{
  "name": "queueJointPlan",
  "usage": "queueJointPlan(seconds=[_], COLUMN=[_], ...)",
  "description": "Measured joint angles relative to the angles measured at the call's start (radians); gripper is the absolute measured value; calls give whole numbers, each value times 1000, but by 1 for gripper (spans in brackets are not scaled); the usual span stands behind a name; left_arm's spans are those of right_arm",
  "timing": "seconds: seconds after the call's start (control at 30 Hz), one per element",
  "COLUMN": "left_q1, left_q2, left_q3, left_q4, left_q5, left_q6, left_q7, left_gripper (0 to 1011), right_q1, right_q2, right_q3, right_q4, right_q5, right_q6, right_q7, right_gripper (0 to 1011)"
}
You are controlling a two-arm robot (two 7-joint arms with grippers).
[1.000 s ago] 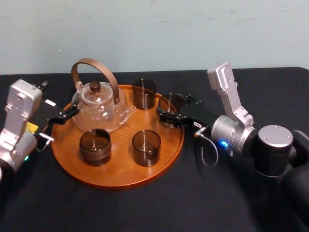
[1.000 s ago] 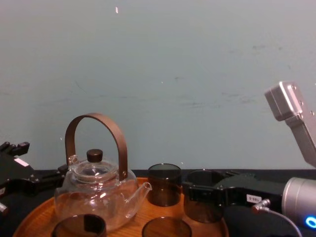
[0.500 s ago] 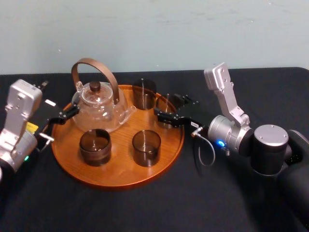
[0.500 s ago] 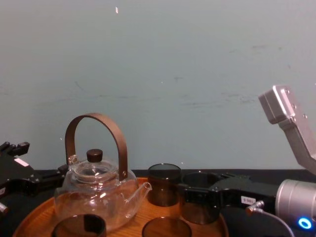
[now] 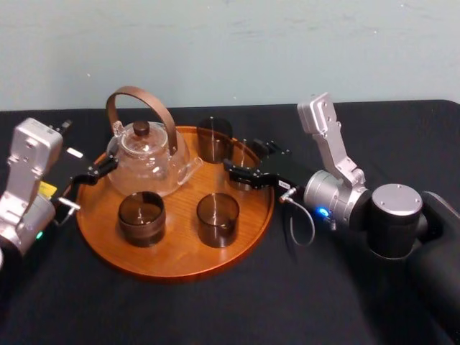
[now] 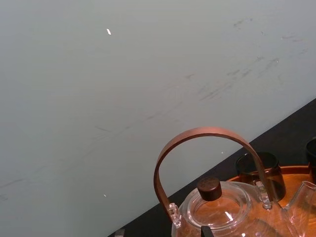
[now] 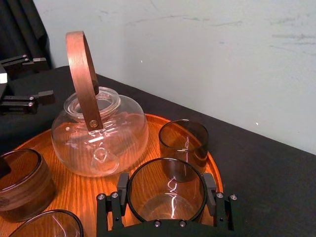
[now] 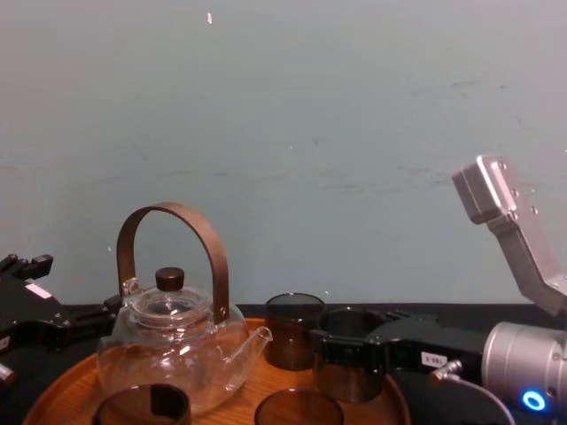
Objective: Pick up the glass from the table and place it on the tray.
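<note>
Right hand [image 5: 246,167] gripping a dark glass [image 7: 167,195] at the tray's [image 5: 172,262] 2 o'clock side, left hand [image 5: 83,188] sitting open at its 9 o'clock edge beside the teapot [image 5: 147,162]

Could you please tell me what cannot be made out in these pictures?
Whether the glass rests on the tray: right wrist view, the right gripper clamping it covers its base.
Two near glasses: chest view, cut by the bottom edge.
Teapot body: left wrist view, cut by the bottom edge.
Parked left gripper: chest view, cut by the left edge.
</note>
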Motion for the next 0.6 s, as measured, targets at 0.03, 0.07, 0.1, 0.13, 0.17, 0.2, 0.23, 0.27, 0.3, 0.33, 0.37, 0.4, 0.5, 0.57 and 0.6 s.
queueJointPlan(seconds=[0.03, 0.07, 0.1, 0.13, 0.17, 0.2, 0.23, 0.27, 0.3, 0.33, 0.37, 0.4, 0.5, 0.57, 0.6], left_q1=[0, 0, 0, 0, 0, 0, 0, 0, 0, 0, 0, 0, 0, 0, 0], left_q2=[0, 0, 0, 0, 0, 0, 0, 0, 0, 0, 0, 0, 0, 0, 0], left_q3=[0, 0, 0, 0, 0, 0, 0, 0, 0, 0, 0, 0, 0, 0, 0], left_q4=[0, 0, 0, 0, 0, 0, 0, 0, 0, 0, 0, 0, 0, 0, 0], left_q5=[0, 0, 0, 0, 0, 0, 0, 0, 0, 0, 0, 0, 0, 0, 0], left_q6=[0, 0, 0, 0, 0, 0, 0, 0, 0, 0, 0, 0, 0, 0, 0], left_q7=[0, 0, 0, 0, 0, 0, 0, 0, 0, 0, 0, 0, 0, 0, 0], left_gripper=[1001, 1001, 1001, 1001, 1001, 1001, 1001, 1001, 1001, 1002, 1001, 1001, 1001, 1001, 1001], right_q1=[0, 1, 1, 1, 2, 2, 2, 2, 2, 3, 4, 5, 6, 7, 8], right_q2=[-1, -2, -2, -3, -3, -3, -4, -4, -4, -5, -6, -6, -8, -9, -10], right_q3=[0, 0, 0, 0, 0, 0, 0, 0, 0, 0, 0, 0, 0, 0, 0], right_q4=[1, 3, 4, 5, 6, 7, 8, 9, 10, 13, 14, 17, 21, 24, 26], right_q5=[0, 0, 0, 0, 0, 0, -1, -1, -1, -1, -1, -1, -1, -1, -1], right_q6=[0, -1, -1, -1, -1, -1, -1, -1, -1, -1, -1, -1, -1, -1, -2], right_q7=[0, 0, 0, 0, 0, 0, 0, 1, 1, 1, 2, 2, 3, 3, 3], right_gripper=[911, 911, 911, 911, 911, 911, 911, 911, 911, 911, 911, 911, 911, 911, 911])
